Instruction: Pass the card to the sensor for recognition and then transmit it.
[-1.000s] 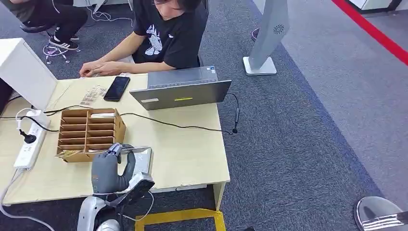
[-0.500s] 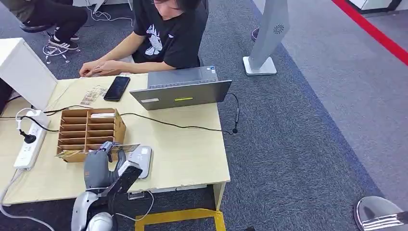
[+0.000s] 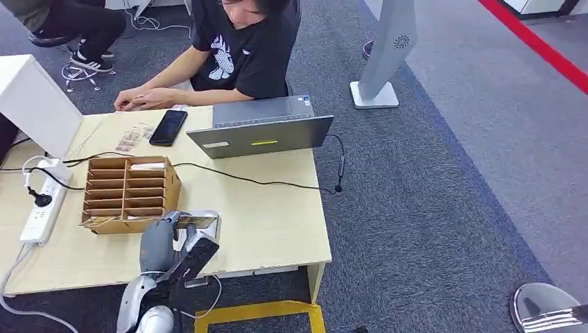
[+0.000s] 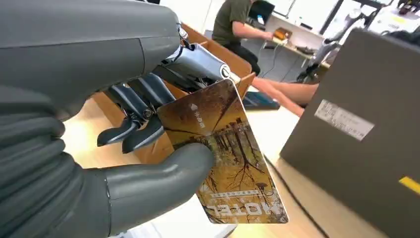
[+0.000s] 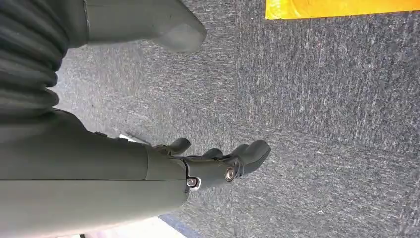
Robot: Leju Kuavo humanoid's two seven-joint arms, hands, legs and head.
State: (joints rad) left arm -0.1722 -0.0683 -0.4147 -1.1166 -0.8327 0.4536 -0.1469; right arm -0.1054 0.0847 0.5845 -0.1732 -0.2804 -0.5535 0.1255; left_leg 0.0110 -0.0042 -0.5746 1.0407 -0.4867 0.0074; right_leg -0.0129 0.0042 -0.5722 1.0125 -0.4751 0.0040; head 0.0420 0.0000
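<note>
Left hand point(image 3: 161, 239) at the worktop's point(image 3: 270, 222) near edge pinches the hotel key card point(image 3: 196, 221) between thumb and fingers. Card lies roughly flat over the grey card sensor point(image 3: 205, 232), long axis running 9 to 3 o'clock, free end toward 3. Right hand point(image 5: 218, 166) hangs above carpet, fingers loosely spread, holding nothing. Wooden card organiser point(image 3: 128, 192) just beside at 11 o'clock. Farther, at 1 o'clock: laptop point(image 3: 262, 132); phone point(image 3: 168, 127).

The left hand point(image 4: 124, 148) is matte grey with a ribbed cover, a thick thumb and darker fingers point(image 4: 133, 134). Silver screws dot the right hand point(image 5: 198, 168). The forearm point(image 3: 135, 305) is silver.
</note>
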